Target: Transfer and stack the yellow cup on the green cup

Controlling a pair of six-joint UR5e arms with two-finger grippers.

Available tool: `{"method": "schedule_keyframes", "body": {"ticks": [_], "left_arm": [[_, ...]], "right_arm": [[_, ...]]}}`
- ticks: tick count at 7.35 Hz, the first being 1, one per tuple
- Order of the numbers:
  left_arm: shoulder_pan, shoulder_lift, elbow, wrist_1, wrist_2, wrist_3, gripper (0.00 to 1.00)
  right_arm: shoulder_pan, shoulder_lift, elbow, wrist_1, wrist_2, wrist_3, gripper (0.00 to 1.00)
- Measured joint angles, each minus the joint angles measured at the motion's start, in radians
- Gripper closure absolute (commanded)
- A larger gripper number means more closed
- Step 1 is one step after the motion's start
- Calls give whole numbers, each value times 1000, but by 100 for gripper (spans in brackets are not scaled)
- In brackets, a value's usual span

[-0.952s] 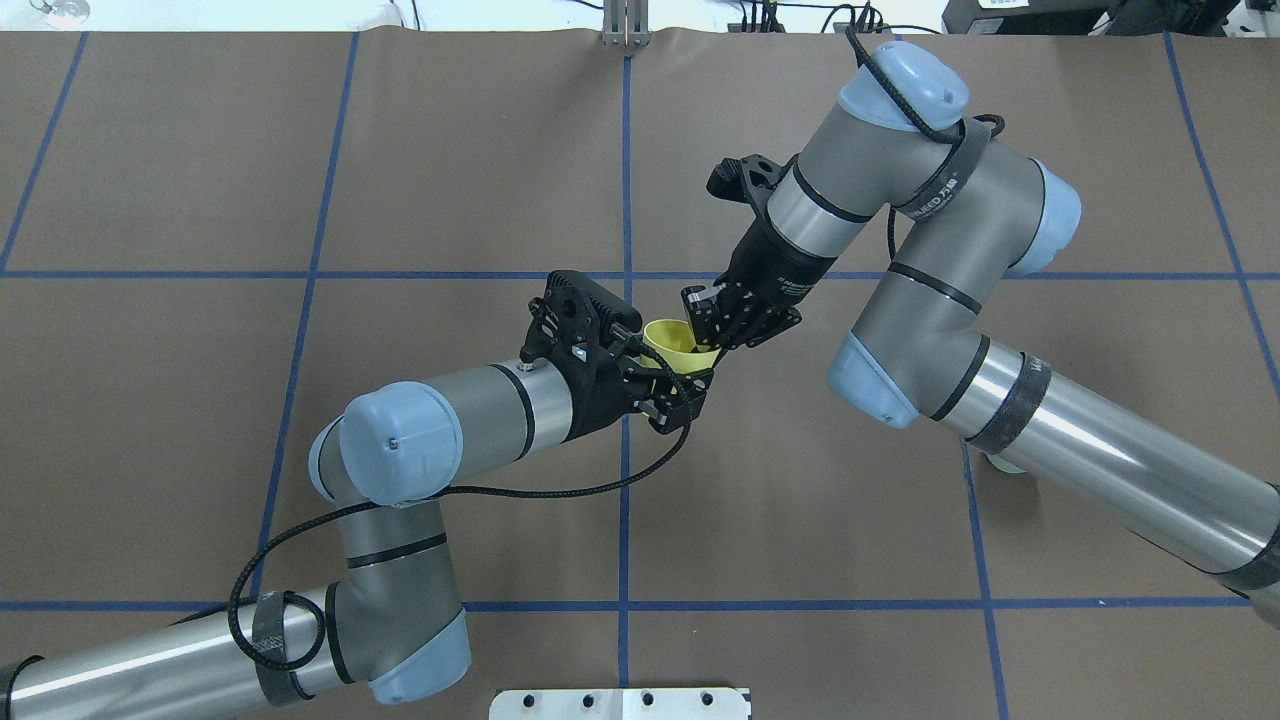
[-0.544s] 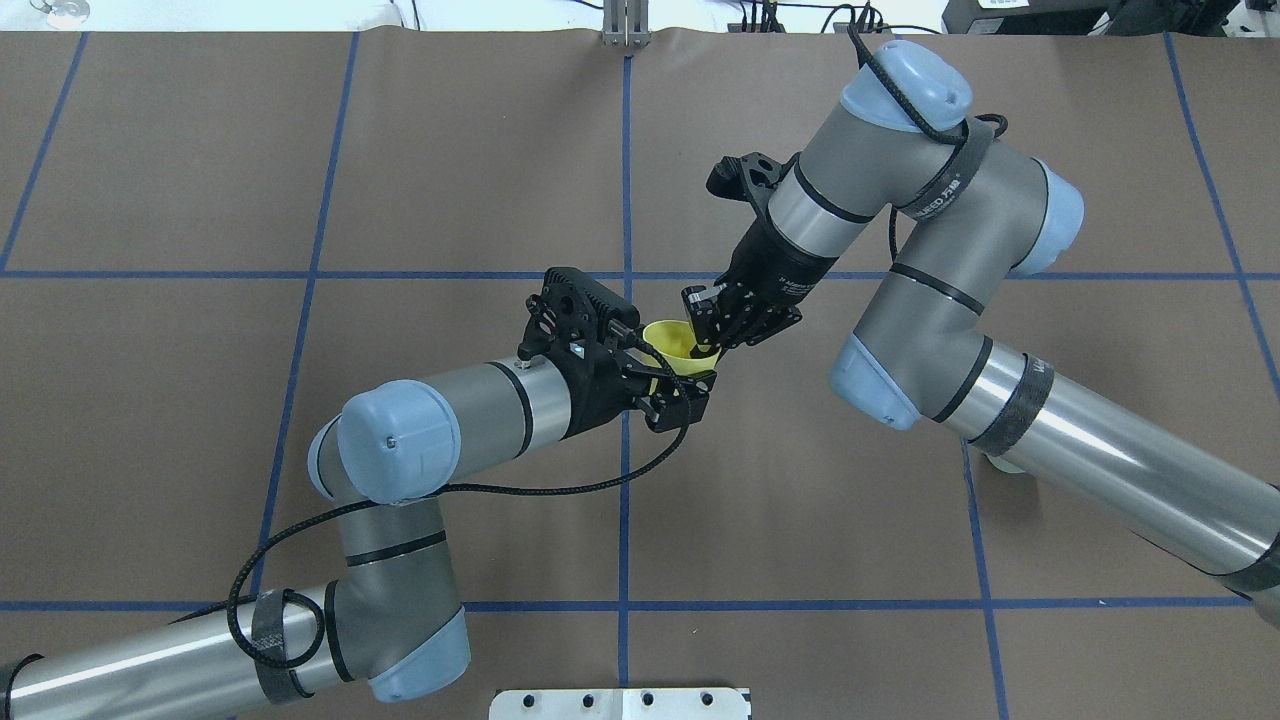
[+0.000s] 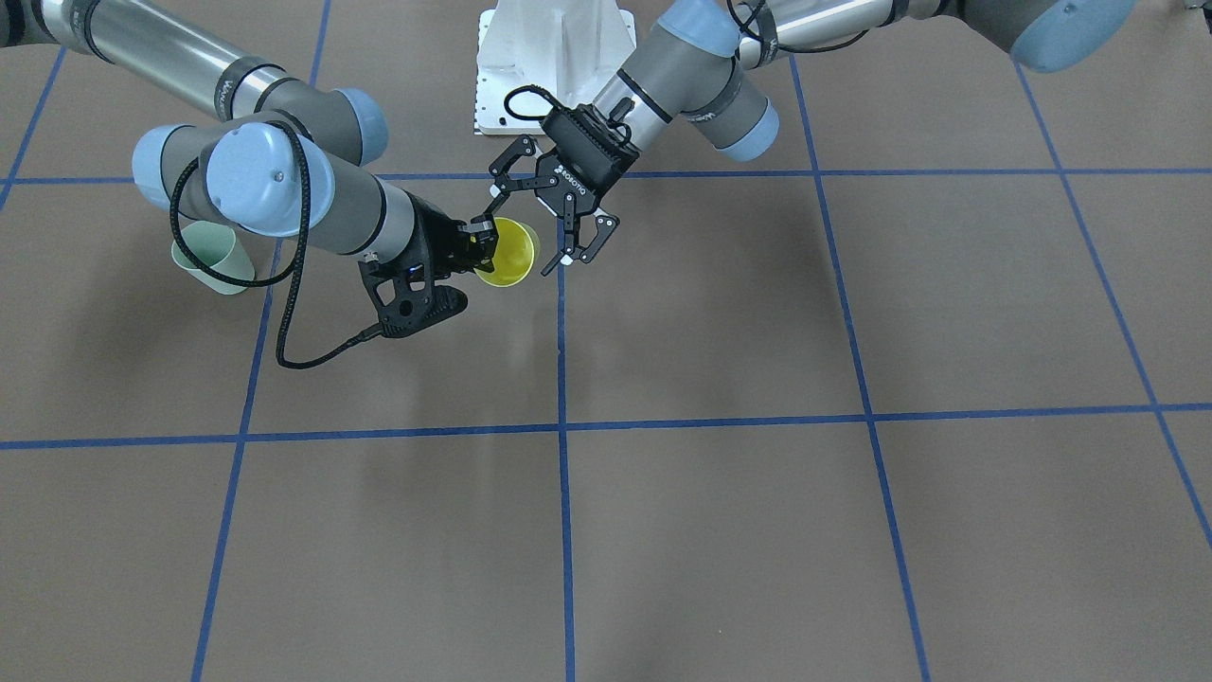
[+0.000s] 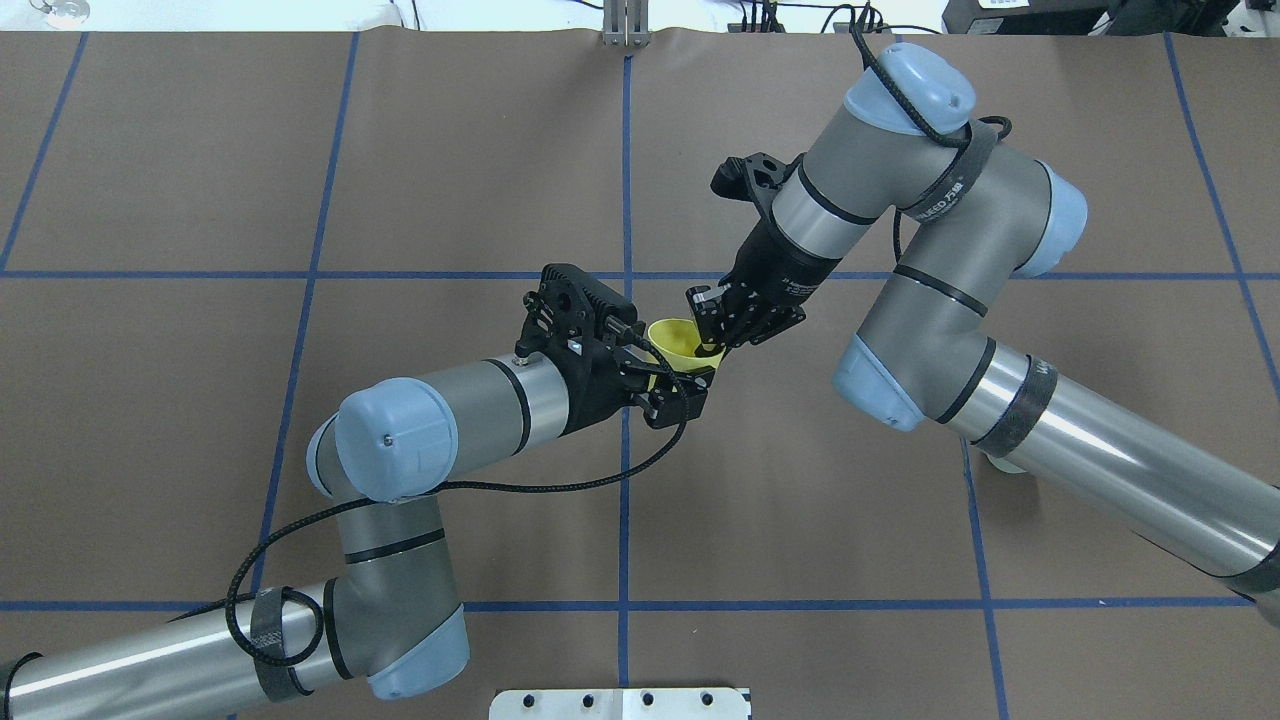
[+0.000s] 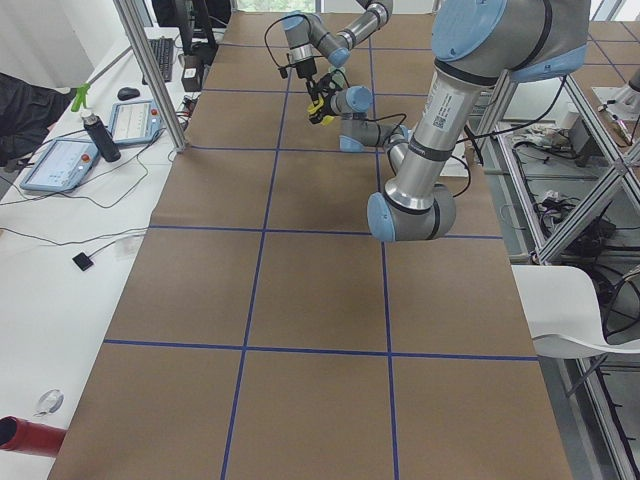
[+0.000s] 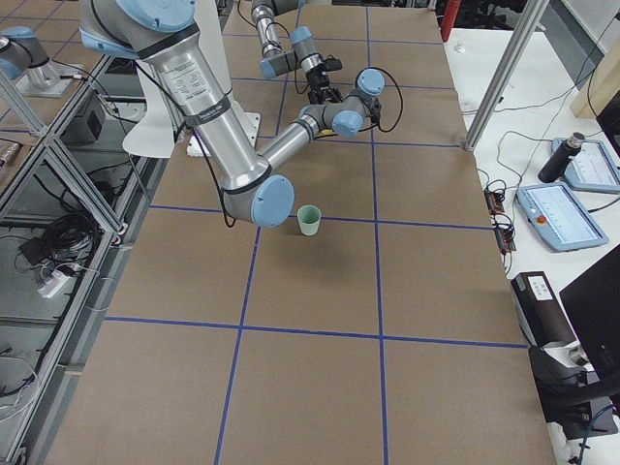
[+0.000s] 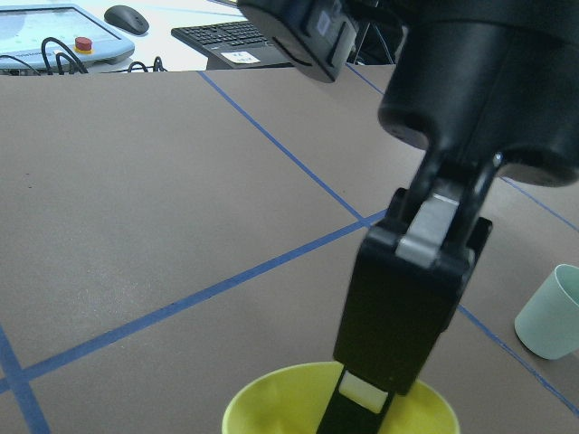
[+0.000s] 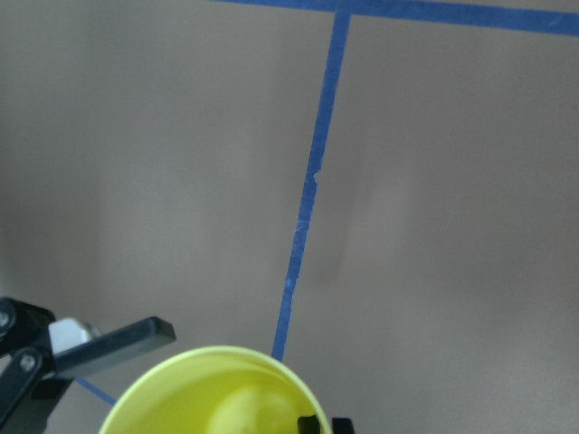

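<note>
Your right gripper (image 4: 712, 343) pinches the yellow cup (image 4: 675, 338) by its rim, holding it aloft. The left gripper (image 3: 523, 242), marked ROBOTIQ, is spread either side of it. In the front-facing view, the green cup (image 3: 213, 256) stands at nine o'clock, well apart.

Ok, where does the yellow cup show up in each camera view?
Front-facing: yellow cup in the upper middle, just left of the blue centre line.
Overhead: cup at centre, just right of that line.
Exterior left: cup tiny, top centre.
Exterior right: too small to tell.
Left wrist: cup at the bottom edge, centre.
Right wrist: cup at the bottom edge, the line above it.
Shared landmark: the blue centre line.
</note>
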Motion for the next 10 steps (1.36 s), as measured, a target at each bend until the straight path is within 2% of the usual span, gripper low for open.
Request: {"method": "schedule_keyframes", "body": {"ticks": [3,5,8,10], "left_arm": [[-4,9,-7,-7,-2,-6,0],[-9,10,-8,-11,0,-10,0],[-57,25,-8,-6,-1,-11,0],[-79,39,-8,16,-3,-10,0]], "right_arm": [[50,-21,-3,-3,-60,-1,100],[116,-34,44,-3,-152,-1,100],[217,-130,196,-7,-257,-2,100],[227,-242,326,-9,-376,-3,100]]}}
